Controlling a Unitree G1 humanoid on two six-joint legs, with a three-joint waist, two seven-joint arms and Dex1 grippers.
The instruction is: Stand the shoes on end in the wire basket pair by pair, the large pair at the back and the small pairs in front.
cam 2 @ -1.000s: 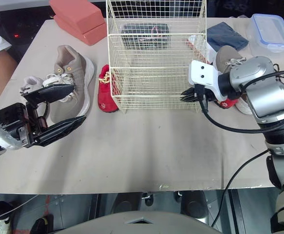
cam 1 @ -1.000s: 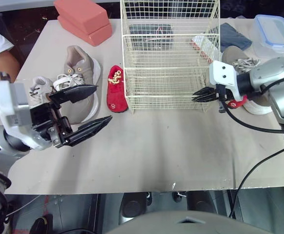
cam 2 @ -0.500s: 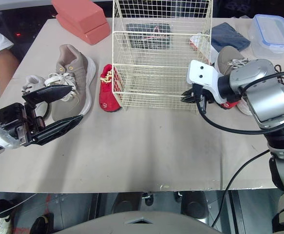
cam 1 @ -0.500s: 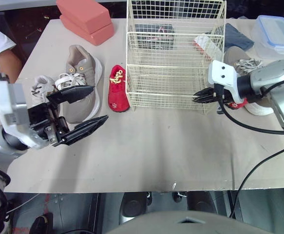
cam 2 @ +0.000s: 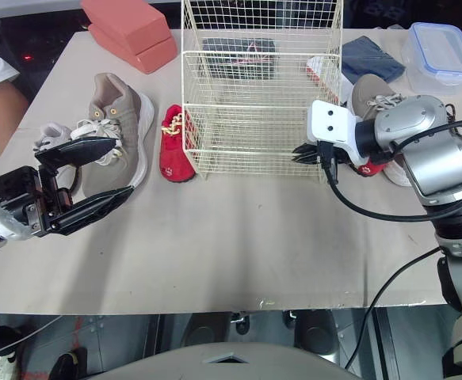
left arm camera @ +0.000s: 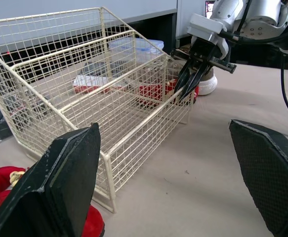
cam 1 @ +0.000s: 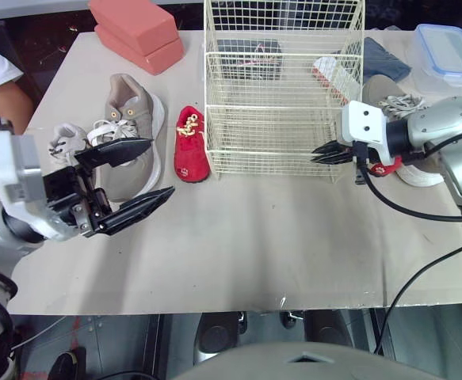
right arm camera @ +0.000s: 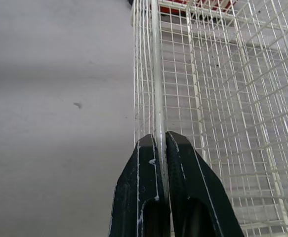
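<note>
The wire basket (cam 1: 282, 87) stands at the table's back centre with no shoes in it. My right gripper (cam 1: 318, 155) is shut on a wire (right arm camera: 156, 74) at its front right corner. My left gripper (cam 1: 162, 168) hangs open and holds nothing, just in front of a large grey sneaker (cam 1: 131, 119) and a small white sneaker (cam 1: 63, 141). A small red shoe (cam 1: 188, 146) lies against the basket's left side. Right of the basket are the other grey sneaker (cam 1: 395, 99), a red shoe (cam 1: 386, 168) partly hidden behind my right gripper, and a small white shoe (cam 1: 330, 67).
Two pink blocks (cam 1: 135, 32) lie at the back left. A black item (cam 1: 245, 54) sits behind the basket. A clear lidded box (cam 1: 448, 49) and blue cloth (cam 1: 385, 54) are at the back right. A person's arm (cam 1: 5, 91) rests at the table's left edge.
The basket has slid a little to the right and back, with my right gripper still on its corner wire. My left gripper has hardly moved.
</note>
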